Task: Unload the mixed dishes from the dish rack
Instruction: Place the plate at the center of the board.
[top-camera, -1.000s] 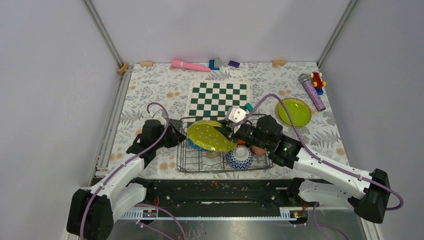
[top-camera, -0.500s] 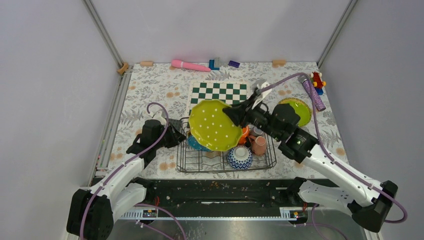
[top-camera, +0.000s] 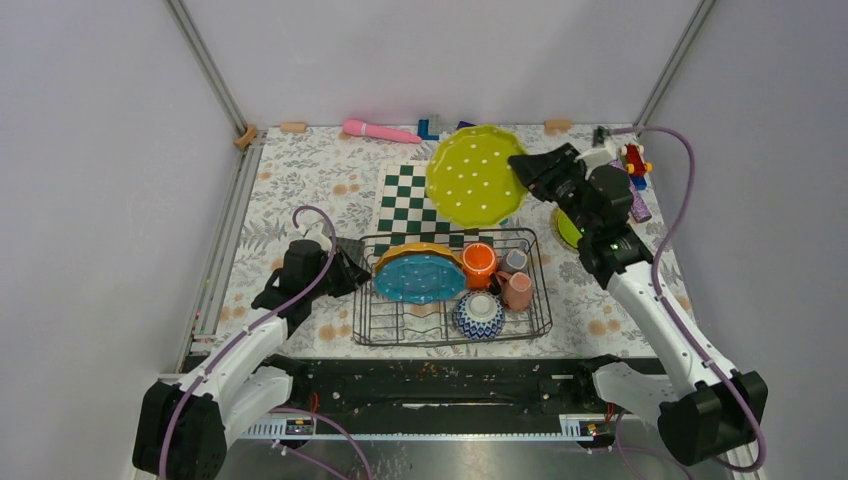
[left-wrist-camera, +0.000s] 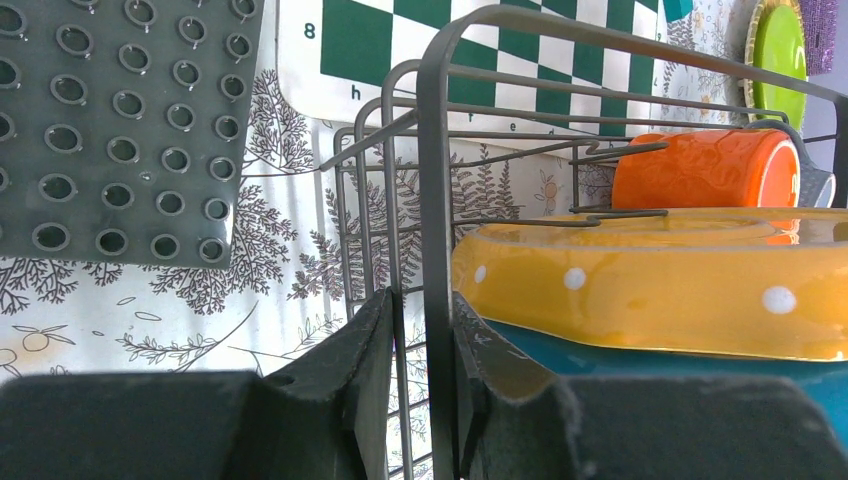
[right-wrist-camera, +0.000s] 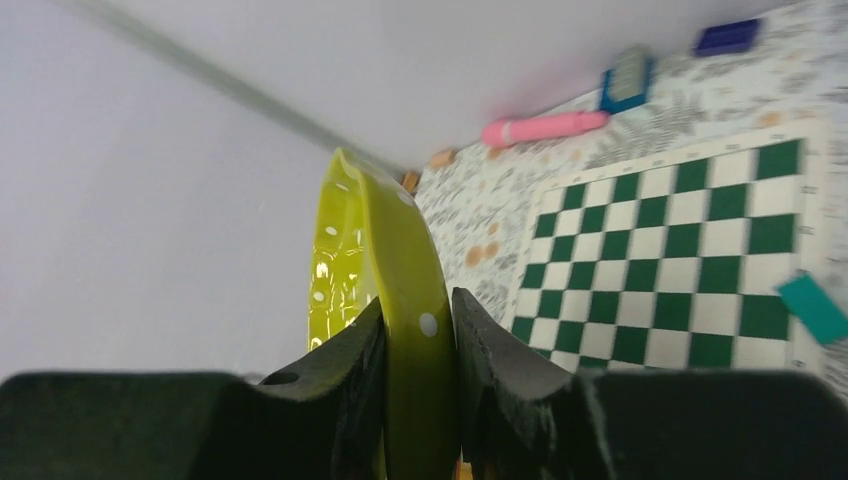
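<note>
The chessboard (left-wrist-camera: 520, 50) border reads "8" and "h".

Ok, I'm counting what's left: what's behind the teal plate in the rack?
A yellow-orange plate; from above, only its far rim shows past the teal plate. The rest is covered.

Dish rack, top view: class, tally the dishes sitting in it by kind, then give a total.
Plates: 2 (yellow-orange plate, teal plate)
Cups: 2 (orange cup, grey cup)
Mugs: 1 (pink mug)
Bowls: 1 (blue-and-white bowl)
Total in the dish rack: 6
Not counted: the lime green plate in the right hand.
</note>
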